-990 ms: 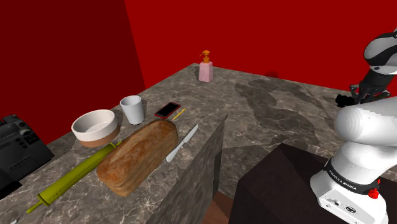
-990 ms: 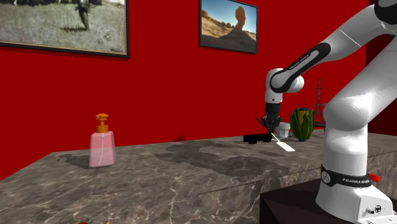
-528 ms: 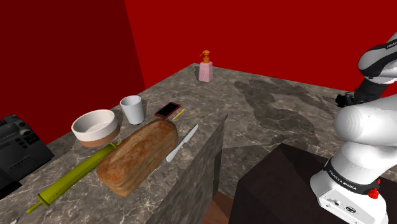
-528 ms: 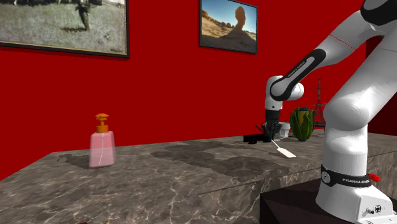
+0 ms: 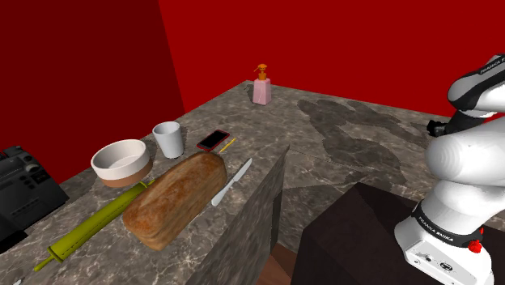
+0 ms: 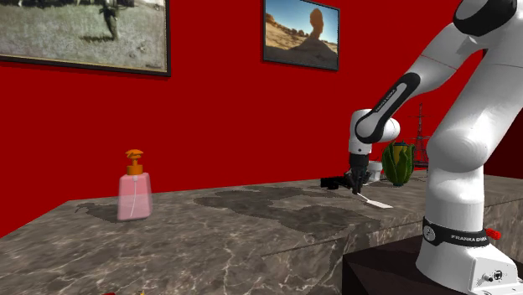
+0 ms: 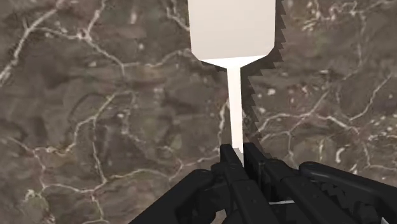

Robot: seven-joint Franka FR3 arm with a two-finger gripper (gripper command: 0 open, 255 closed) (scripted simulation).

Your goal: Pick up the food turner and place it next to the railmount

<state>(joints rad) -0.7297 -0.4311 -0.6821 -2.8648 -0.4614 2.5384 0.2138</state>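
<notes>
Tool (image 7: pixel 242 154) lower now, clasping food turner (image 7: pixel 234 30) handle; blade ahead, near counter (image 7: pixel 95 127).

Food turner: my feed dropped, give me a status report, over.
Gripper shut on the food turner, by its handle. Blade angled down, low over the marble counter. Green plant stands behind, apart from it.

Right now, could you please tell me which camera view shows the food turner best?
The wrist view: the food turner appears large, its white blade and thin handle clasped in the claw above the marbled counter. The second exterior view shows it small and slanted beneath the claw, blade low over the counter.
</notes>
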